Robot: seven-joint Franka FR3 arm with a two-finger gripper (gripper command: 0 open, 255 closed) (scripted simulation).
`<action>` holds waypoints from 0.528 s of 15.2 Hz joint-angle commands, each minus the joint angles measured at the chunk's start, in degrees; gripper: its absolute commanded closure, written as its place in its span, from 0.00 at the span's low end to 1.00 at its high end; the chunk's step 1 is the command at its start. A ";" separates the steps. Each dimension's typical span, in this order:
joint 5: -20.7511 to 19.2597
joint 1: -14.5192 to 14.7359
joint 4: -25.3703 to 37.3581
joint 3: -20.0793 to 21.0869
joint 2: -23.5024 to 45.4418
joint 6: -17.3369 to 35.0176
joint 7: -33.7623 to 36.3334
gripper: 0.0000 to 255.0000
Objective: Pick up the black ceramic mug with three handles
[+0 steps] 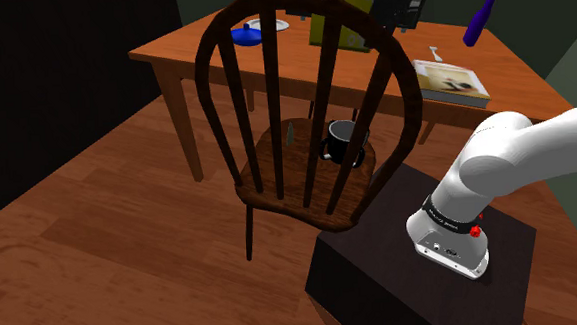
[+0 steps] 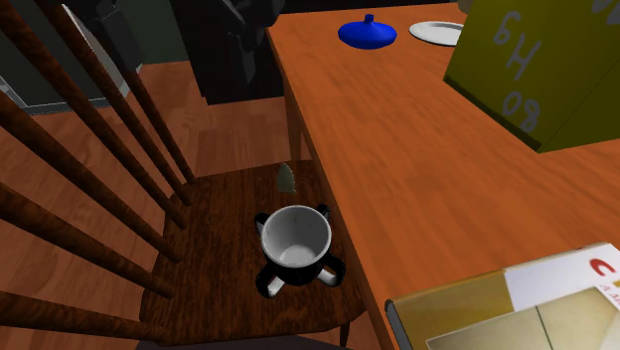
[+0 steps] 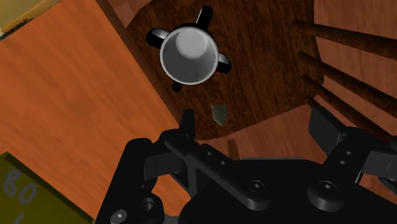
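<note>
Along the shoulder view's left, a black area [image 1: 43, 87] is showing beyond the reddish wooden floor [image 1: 110, 254]. Next to it a dark wooden spindle-back chair [image 1: 277, 177] is standing. On its seat, seen between the spindles, a black mug [image 1: 341, 139] with a pale inside is sitting upright. Behind the chair an orange-brown wooden table [image 1: 187, 53] is carrying, left to right, a blue domed lid [image 1: 246, 34], a small white plate [image 1: 274, 25], a tall yellow-green box [image 1: 342, 19], a flat pale book [image 1: 451, 81] and a purple bottle. At the lower right the white arm [image 1: 502, 162] is bending over its black box stand [image 1: 382, 283].

In the second exterior view the chair's spindles are slanting down the left. The mug, its stubby handles jutting out around its sides, is resting on the part of the seat closest to the table's edge. A small grey-green chip [image 2: 288, 177] is lying on the seat near the mug but apart from it.

In the wrist view the black two-finger gripper [image 3: 254, 127] is hanging with its fingers [image 3: 188, 124] spread wide, gripping nothing. The mug is standing ahead of them and well apart, with the chip lying between it and the nearer finger.
</note>
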 commanded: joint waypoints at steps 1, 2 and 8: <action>0.00 0.00 0.00 0.00 0.00 0.00 0.00 0.00; -0.16 0.13 -1.98 0.14 -0.15 1.55 -0.42 0.00; -1.16 0.84 -12.89 0.95 0.33 11.24 -2.75 0.00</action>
